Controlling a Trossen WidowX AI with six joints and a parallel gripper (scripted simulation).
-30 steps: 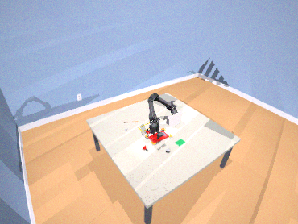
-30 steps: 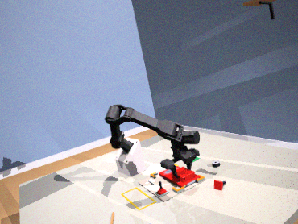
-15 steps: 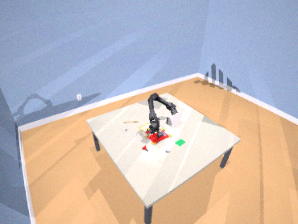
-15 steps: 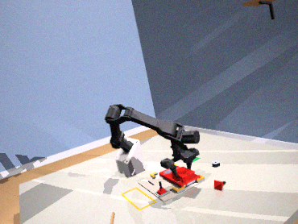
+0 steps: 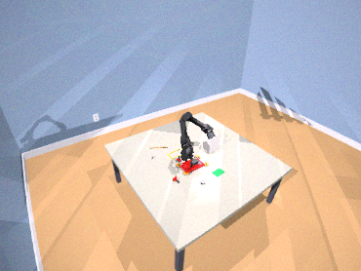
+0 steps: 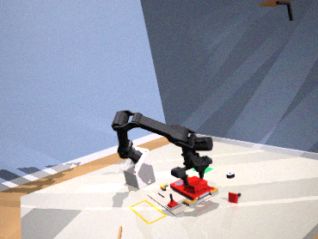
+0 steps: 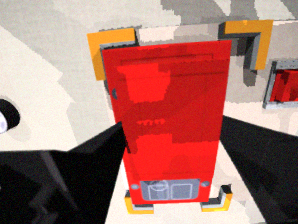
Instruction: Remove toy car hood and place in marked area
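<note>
The toy car's hood is a wide red panel next to a grey, clear-windowed patch on the car's body in the wrist view. It lies flat among orange corner brackets; whether it is raised off them cannot be told. My gripper is shut on the hood, one black finger against each long side, pointing down. The marked area is a yellow outline on the table, to the left of the car in the exterior view, with nothing inside it. The car's parts under the hood are hidden.
A small red piece stands in a grey-edged holder beside the hood, near the outline. A red block, a black-and-white wheel and a green patch lie around the car. A thin orange-brown stick lies beyond the outline.
</note>
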